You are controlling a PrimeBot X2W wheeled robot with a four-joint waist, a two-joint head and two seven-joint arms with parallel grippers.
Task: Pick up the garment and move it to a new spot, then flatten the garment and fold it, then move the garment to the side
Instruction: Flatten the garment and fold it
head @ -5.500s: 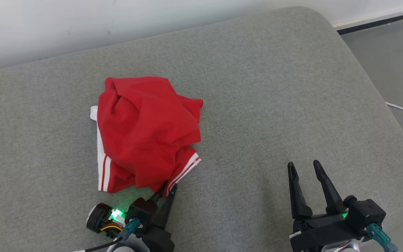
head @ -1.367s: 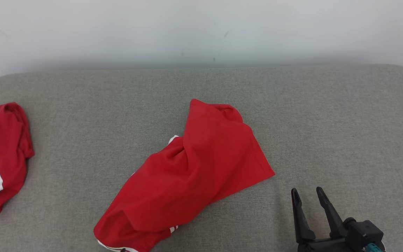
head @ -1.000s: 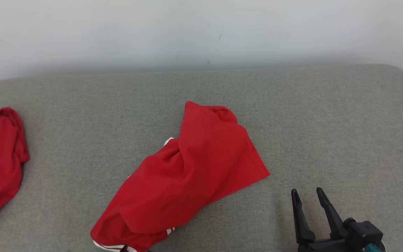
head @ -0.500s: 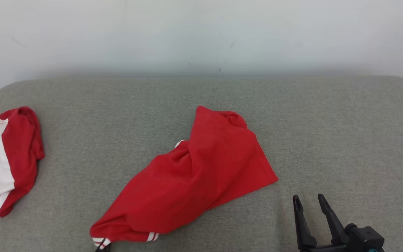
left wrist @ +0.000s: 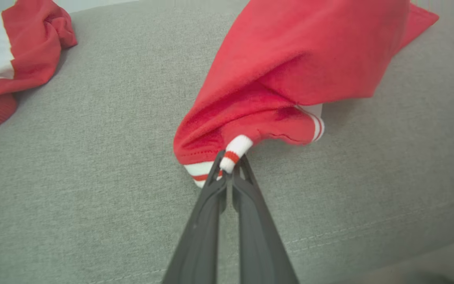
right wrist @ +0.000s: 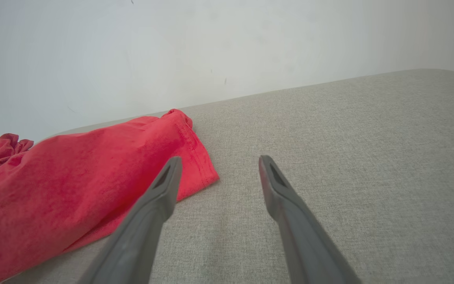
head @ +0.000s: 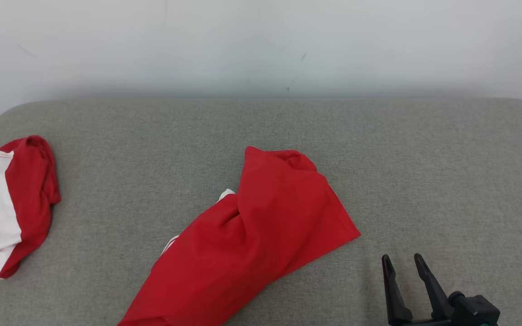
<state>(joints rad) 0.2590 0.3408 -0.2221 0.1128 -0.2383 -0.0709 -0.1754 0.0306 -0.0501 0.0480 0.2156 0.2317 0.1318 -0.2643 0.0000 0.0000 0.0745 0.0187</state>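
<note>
left gripper (left wrist: 230, 159): fingers pinched together on the white-and-red striped trim (left wrist: 238, 146) at one end of the red garment (head: 261, 235). fabric bunches toward the grip and fans out away from it. in the head view the red garment lies rumpled mid-way across the grey cushion (head: 424, 158), running diagonally from the bottom edge up toward centre, with one flat corner pointing right. right gripper (head: 402, 259): fingers spread apart over bare cushion, low right, near that corner. its fingers don't touch the cloth. a second garment (head: 7, 203), red with a white band, sits crumpled at the cushion's far left, well apart. white wall (head: 261, 45) behind.
</note>
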